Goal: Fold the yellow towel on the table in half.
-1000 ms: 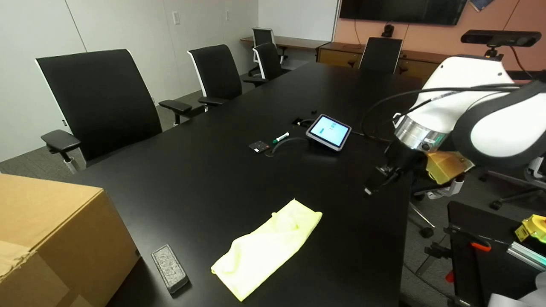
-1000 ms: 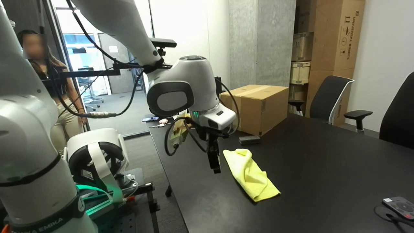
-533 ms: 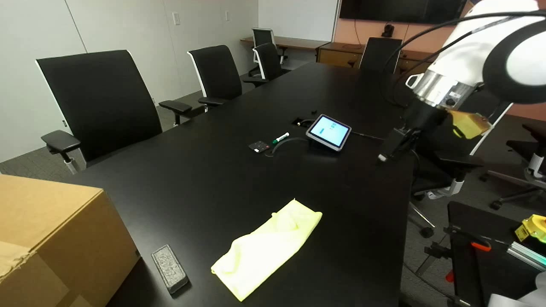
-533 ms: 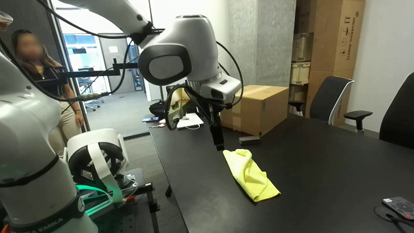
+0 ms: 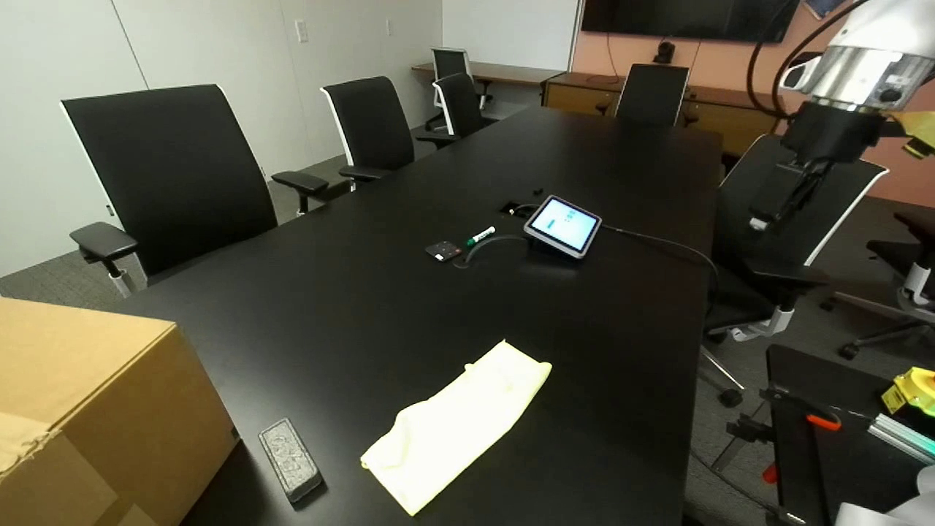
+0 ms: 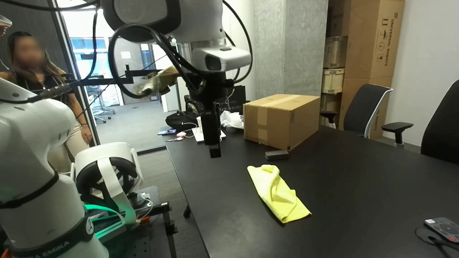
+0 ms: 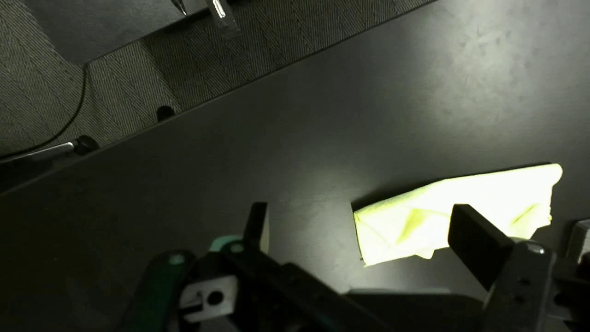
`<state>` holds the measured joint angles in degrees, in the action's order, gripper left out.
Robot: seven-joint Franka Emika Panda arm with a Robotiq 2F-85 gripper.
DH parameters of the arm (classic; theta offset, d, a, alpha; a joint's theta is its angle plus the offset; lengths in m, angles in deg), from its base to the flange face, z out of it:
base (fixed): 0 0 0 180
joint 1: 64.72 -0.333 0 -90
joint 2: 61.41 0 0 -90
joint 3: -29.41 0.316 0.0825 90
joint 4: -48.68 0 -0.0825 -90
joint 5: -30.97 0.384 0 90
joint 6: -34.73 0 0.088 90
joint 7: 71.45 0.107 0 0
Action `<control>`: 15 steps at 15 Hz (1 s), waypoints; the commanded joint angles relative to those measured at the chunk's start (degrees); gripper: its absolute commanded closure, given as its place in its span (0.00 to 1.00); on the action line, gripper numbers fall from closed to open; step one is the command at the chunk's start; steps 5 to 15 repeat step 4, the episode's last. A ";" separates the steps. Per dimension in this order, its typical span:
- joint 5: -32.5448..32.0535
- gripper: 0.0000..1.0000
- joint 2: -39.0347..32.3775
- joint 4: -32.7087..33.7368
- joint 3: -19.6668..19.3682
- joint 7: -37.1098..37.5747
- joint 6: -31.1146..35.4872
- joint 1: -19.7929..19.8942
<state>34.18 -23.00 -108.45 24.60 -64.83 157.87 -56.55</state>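
In an exterior view: see yellow towel [image 5: 456, 427] lying slantwise on the table [image 5: 603, 427] as a narrow, rumpled strip. Near a dark grey block [image 5: 291, 460], not touching; farther from the brown cardboard box [image 5: 146, 420].

In an exterior view: note gripper [image 6: 215, 152] hanging above the table, to one side of the towel, no contact. Shows jaws edge-on; cannot tell the spread here.

Wrist view: find jaws wide apart, nothing pinched; towel down on the table, partly masked by one jaw. See one long side fairly smooth, the opposite one uneven.

Step in hand, by judgement: reads as after the fold, towel apparently doubled lengthwise and free of the gripper. Cannot confirm layers.

Next move: with fold taken as done, calls only for leaving the towel alone. For a truer edge, calls for lowering to the uneven side, pinching the upper layer only and drawing it level; go lightly, thin towel likely to slide.
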 commanded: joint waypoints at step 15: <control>0.10 0.00 -0.81 -0.50 0.28 -0.08 0.14 -0.09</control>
